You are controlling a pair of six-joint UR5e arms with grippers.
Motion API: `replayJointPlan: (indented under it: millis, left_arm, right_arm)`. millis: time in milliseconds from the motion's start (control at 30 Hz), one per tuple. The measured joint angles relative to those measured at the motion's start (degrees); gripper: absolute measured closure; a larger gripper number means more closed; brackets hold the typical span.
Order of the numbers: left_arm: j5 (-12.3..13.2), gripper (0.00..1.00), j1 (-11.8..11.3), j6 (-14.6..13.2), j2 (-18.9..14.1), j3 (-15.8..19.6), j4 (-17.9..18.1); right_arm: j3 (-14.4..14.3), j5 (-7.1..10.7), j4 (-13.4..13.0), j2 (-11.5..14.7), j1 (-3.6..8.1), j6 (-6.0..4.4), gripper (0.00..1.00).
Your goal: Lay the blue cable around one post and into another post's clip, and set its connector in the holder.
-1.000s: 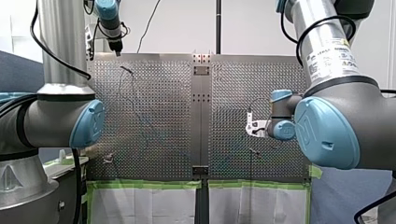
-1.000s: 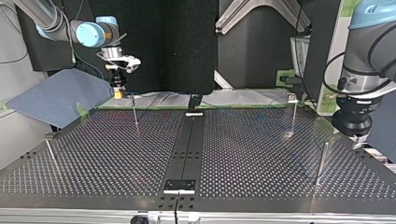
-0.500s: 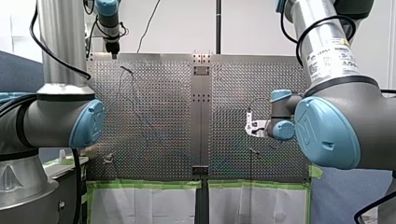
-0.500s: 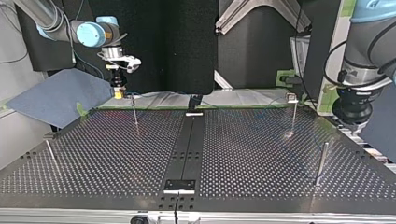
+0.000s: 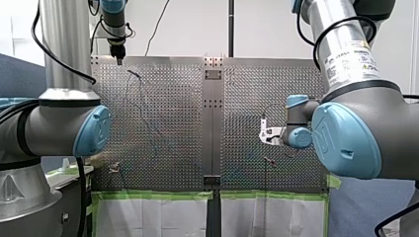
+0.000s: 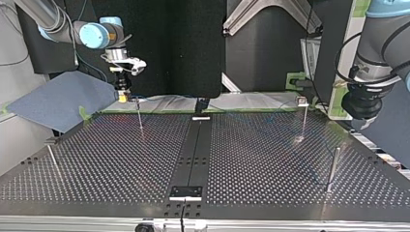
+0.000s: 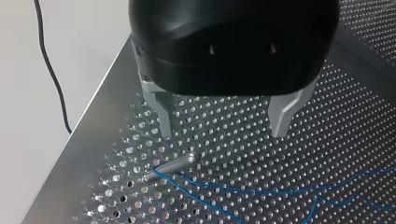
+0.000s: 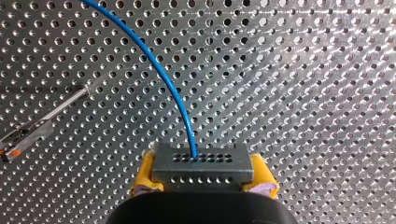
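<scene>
Blue thin cable (image 8: pixel 164 74) joins one holey grey metal connector (image 8: pixel 203 165), pinched by my right gripper (image 8: pixel 203 175); my left gripper (image 7: pixel 223 133) spreads wide.

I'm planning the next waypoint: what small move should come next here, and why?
Probably shift my right pincer, shut on the connector, sideways toward the clipped post beside it. The blue cable lies at the base of the plain post ahead of my open left pincer, but its run from the connector arcs free, not in the clip.
</scene>
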State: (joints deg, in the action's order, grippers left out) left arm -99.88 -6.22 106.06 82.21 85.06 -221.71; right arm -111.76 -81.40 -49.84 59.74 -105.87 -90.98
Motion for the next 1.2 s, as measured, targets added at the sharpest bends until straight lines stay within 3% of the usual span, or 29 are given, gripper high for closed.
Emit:
replayJointPlan:
  millis: [700, 867, 1200]
  left_arm:
    - [0.16, 0.00, 0.06, -0.17, 0.00, 0.00, 0.84]
    - [1.80, 0.00, 0.50, -0.62, -0.15, 0.34, 2.80]
    - [6.93, 0.00, 3.29, -3.04, -0.91, 5.00, 7.99]
  right_arm:
    - [0.00, 0.00, 0.20, 0.00, 0.00, 0.09, 1.00]
    - [0.00, 0.00, 0.44, -0.01, 0.00, 0.09, 1.00]
    - [0.00, -1.18, 1.25, 0.00, -0.02, 0.17, 1.00]
